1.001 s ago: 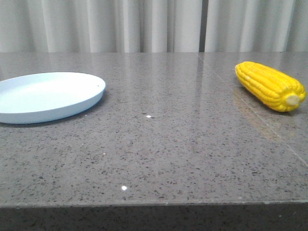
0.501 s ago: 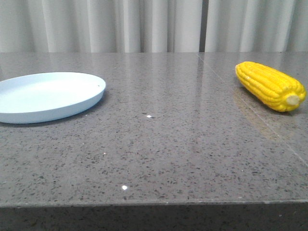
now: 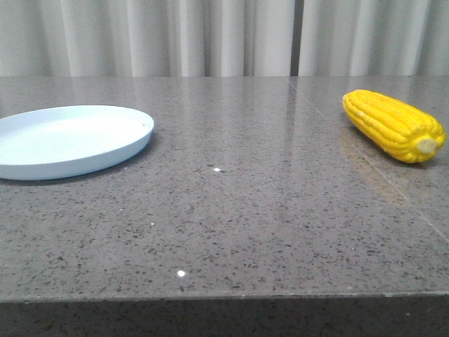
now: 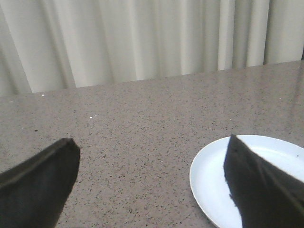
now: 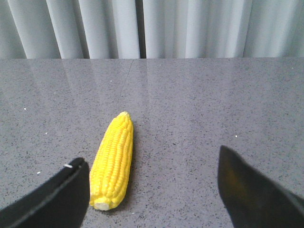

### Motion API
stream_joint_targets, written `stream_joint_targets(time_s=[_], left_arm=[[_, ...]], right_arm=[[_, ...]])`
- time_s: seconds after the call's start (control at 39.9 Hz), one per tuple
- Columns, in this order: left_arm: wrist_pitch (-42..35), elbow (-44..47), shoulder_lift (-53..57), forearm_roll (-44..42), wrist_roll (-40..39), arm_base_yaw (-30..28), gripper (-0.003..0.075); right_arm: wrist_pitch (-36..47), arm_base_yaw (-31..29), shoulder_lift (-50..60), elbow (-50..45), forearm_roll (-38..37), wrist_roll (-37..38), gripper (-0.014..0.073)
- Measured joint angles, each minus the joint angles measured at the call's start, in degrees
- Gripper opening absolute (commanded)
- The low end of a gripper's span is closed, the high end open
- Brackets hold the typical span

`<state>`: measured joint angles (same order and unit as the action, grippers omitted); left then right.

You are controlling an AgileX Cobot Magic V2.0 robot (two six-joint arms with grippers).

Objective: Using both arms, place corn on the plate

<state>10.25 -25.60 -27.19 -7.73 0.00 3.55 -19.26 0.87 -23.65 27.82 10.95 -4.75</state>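
The corn (image 3: 395, 126) lies on the bench (image 3: 231, 210) far right, well apart from the plate (image 3: 70, 140) at left. Both tools, left (image 4: 152, 185) and right (image 5: 152, 190), are spread wide, empty. The reach is judged not yet begun; the right tool must be lowered astride the cob.

Nothing has visibly moved in the front view: the corn (image 3: 394, 126) lies where it lay, well right of the plate (image 3: 70, 140), on the worktop (image 3: 231, 217).
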Motion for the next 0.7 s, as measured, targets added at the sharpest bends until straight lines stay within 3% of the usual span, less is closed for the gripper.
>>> stream_joint_targets(time_s=[0.28,0.7], left_arm=[[1.4,-2.4,-3.3,0.4,0.0,0.0,0.0513],[26.6,-25.1,-31.2,7.7,2.2,1.1,0.0513]], right_arm=[[-0.3,0.0,0.0,0.0,0.0,0.0,0.0593],[-0.3,0.0,0.0,0.0,0.0,0.0,0.0593]])
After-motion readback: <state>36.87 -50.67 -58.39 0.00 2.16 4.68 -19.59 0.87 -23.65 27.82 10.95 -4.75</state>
